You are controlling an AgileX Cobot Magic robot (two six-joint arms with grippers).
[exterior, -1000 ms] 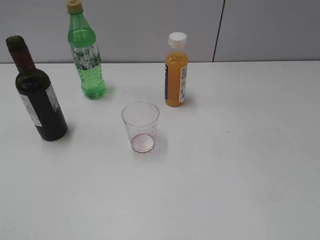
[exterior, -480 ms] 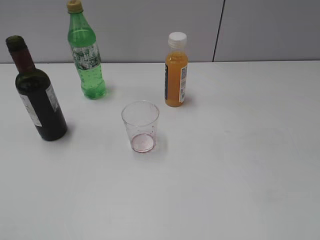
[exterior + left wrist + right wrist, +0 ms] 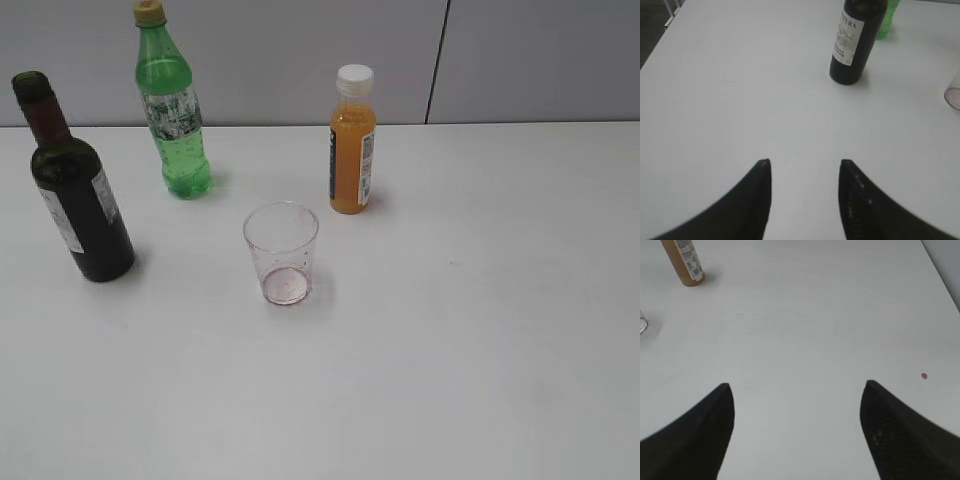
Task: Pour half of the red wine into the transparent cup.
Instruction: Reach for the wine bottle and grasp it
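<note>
The dark green-black wine bottle (image 3: 78, 205) with maroon neck foil and a white label stands upright at the left of the white table; it also shows in the left wrist view (image 3: 856, 40). The transparent cup (image 3: 281, 252), with a pinkish base, stands upright near the middle; its edge shows in the left wrist view (image 3: 953, 94) and in the right wrist view (image 3: 642, 321). My left gripper (image 3: 804, 162) is open and empty, well short of the bottle. My right gripper (image 3: 797, 385) is open and empty over bare table. Neither gripper shows in the exterior view.
A green plastic soda bottle (image 3: 173, 110) stands behind the wine bottle. A small orange juice bottle (image 3: 352, 145) stands behind the cup, also in the right wrist view (image 3: 684, 262). A small red spot (image 3: 924, 375) lies on the table. The table's left edge (image 3: 662, 35) is near.
</note>
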